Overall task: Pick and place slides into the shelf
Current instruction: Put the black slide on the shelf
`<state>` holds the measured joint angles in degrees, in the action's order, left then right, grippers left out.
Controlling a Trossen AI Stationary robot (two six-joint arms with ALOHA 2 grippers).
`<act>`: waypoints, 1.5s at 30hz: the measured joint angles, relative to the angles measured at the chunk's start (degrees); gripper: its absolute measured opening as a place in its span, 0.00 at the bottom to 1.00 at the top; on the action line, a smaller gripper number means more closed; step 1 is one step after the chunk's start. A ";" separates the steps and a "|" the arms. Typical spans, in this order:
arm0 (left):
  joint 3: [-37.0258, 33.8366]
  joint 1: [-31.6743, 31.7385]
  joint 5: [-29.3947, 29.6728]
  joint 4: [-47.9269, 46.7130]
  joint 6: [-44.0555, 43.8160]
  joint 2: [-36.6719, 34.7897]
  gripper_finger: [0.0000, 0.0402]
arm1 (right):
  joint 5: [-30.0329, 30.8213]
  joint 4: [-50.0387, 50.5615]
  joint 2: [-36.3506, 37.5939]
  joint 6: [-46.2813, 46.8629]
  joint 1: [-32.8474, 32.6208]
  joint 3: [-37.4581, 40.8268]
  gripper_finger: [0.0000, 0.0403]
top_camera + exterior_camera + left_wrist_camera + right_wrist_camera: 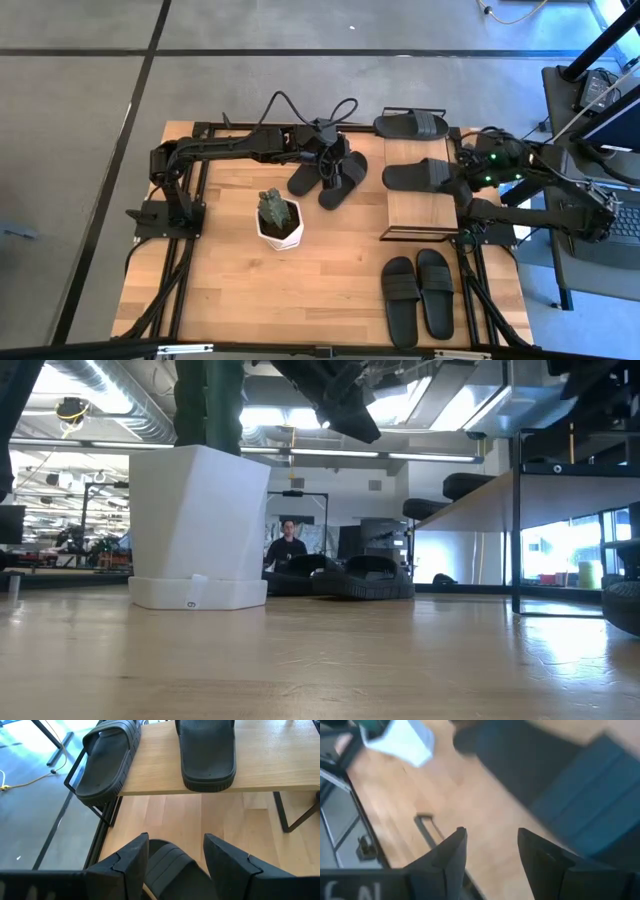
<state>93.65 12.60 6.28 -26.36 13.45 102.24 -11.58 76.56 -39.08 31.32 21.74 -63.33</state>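
The shelf (415,215), a light wooden board on a thin black frame, carries two black slides (418,175) on its top, one of them at the far edge. A pair of slides (419,294) sits on the table nearer the camera than the shelf. Another pair (329,176) lies to the shelf's left, past a white pot holding a cactus (278,217).

The left gripper (331,160) hovers over that left pair, its fingers (132,862) partly open, well clear of the slides. The right gripper (452,180) sits at the shelf's far right edge beside a slide on top, fingers (451,852) apart, holding nothing.
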 joint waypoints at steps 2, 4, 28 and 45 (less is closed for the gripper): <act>0.00 0.02 0.00 0.01 0.00 0.00 0.45 | -1.42 2.71 -1.57 1.46 -1.24 -0.49 0.44; 0.00 0.01 0.02 0.01 0.00 0.00 0.45 | -2.06 3.81 -3.15 2.13 -2.61 -0.21 0.44; 0.00 0.02 0.02 -0.17 -1.06 0.00 0.45 | 15.42 9.64 -20.88 23.03 -18.70 0.94 0.44; 0.00 0.02 0.02 -0.28 -0.90 0.00 0.45 | 27.68 7.11 -30.37 23.96 -19.80 0.98 0.44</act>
<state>93.65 12.62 6.31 -26.63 12.56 102.24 16.10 83.67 -69.44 55.29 1.93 -62.35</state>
